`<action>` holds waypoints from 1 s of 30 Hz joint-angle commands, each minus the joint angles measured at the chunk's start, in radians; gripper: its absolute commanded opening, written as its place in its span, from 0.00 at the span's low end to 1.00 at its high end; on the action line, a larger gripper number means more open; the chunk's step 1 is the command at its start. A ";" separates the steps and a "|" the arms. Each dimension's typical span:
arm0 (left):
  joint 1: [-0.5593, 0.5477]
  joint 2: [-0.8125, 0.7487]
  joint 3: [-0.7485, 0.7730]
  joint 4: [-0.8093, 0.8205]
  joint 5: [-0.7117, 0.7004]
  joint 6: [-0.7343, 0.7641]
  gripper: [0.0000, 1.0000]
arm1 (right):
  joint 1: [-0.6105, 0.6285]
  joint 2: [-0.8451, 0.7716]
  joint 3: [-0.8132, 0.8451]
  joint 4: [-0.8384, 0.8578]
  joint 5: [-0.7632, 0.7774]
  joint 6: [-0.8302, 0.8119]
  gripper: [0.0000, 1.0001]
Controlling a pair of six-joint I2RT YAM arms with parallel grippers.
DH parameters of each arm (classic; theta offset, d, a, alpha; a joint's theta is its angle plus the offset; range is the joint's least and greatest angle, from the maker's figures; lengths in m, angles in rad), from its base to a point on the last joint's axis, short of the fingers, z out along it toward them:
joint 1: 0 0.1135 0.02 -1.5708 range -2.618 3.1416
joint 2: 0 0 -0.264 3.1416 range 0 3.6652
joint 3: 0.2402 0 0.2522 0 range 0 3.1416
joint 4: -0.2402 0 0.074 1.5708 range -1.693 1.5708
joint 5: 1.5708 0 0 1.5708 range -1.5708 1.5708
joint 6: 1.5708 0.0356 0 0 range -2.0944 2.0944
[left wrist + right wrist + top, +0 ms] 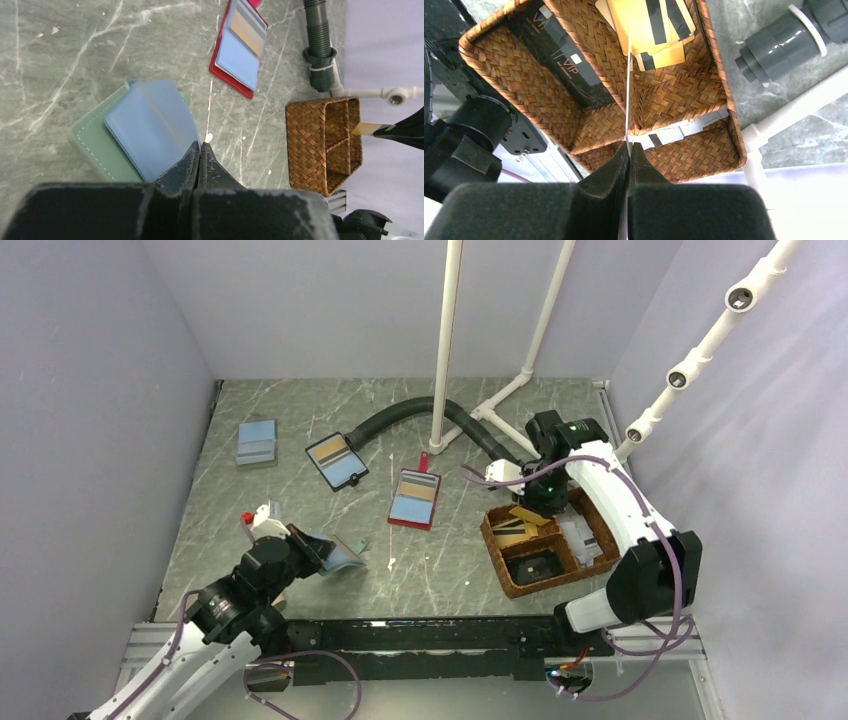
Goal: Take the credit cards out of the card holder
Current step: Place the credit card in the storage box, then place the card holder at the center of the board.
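The card holder (95,145) is held tilted over the marble table, teal-green with pale blue-grey faces (147,125) fanned on top; from above it sits at the lower left (345,552). My left gripper (200,146) is shut, its tips at the near corner of the blue face, with the holder's edge between them. My right gripper (629,146) is shut on a tan credit card (367,128), seen edge-on (628,90) above the wicker basket (724,100). In the basket lie gold cards with dark stripes (649,25), black cards (559,55) and white cards (684,132).
A red-edged holder (415,498), a black-edged holder (336,460) and a blue holder (257,443) lie further back. A grey hose (400,418) and white pipes (443,350) stand behind the basket (495,552). Walls close in on the left and right.
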 commanded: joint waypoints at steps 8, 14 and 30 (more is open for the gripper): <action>0.003 0.124 0.117 0.101 -0.113 -0.011 0.00 | -0.003 0.132 0.024 0.012 0.053 -0.085 0.10; 0.003 0.207 0.141 0.134 -0.140 -0.013 0.00 | -0.010 0.212 0.034 0.177 0.157 0.031 0.22; 0.356 0.553 0.299 0.309 0.154 0.151 0.00 | -0.002 0.293 0.250 0.113 -0.351 0.252 0.24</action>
